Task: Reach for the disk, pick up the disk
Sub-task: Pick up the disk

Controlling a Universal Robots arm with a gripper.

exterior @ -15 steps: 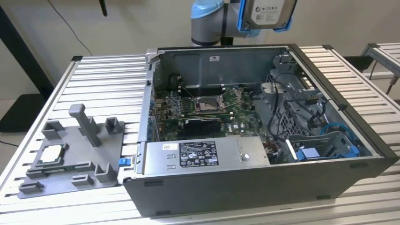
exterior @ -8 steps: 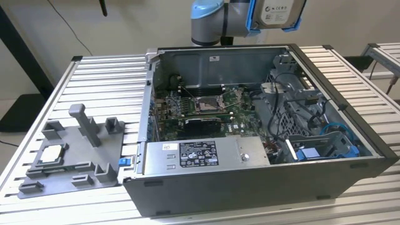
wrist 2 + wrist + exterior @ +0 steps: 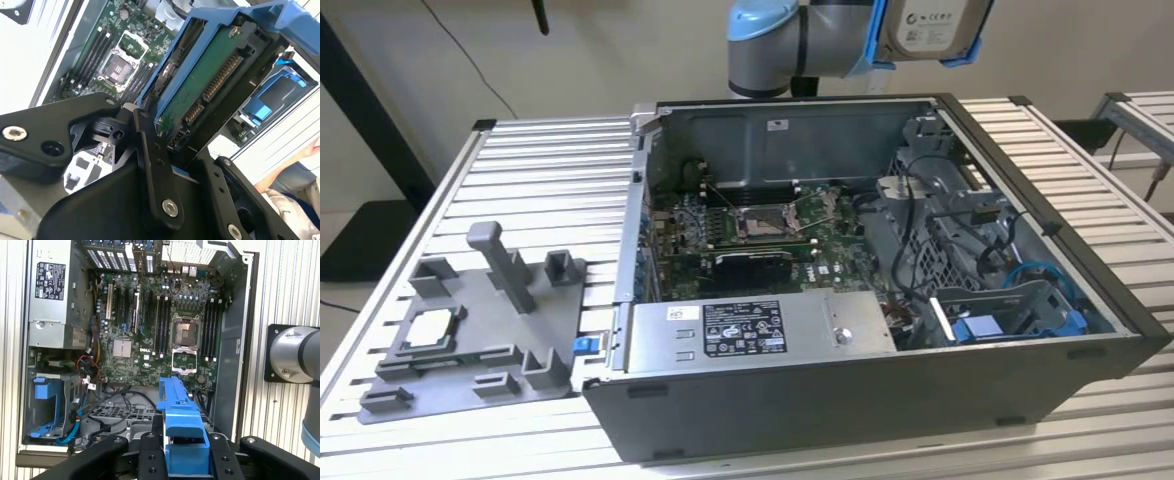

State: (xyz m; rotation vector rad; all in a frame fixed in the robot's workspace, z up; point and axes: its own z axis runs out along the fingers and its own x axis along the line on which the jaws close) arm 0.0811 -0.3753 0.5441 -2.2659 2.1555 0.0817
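The disk (image 3: 931, 28) hangs high above the back right corner of the open computer case (image 3: 854, 400) in the exterior view, its white label facing the camera and blue frame showing at its edges. In the second wrist view the disk (image 3: 207, 85) shows its green circuit side and connector, and my gripper (image 3: 186, 150) is shut on it with black fingers (image 3: 152, 165) pressed against the blue frame. The first wrist view looks straight down the disk's blue edge (image 3: 182, 432), held in my gripper (image 3: 184, 450) over the motherboard (image 3: 165, 330).
Inside the case sit a power supply (image 3: 740, 328), cables, and a blue plastic bracket (image 3: 1014, 320) at the exterior view's right. A grey fixture (image 3: 474, 330) with a small silver chip (image 3: 430, 328) lies on the slatted table (image 3: 547, 180). A person's hand (image 3: 300, 165) shows beside the table.
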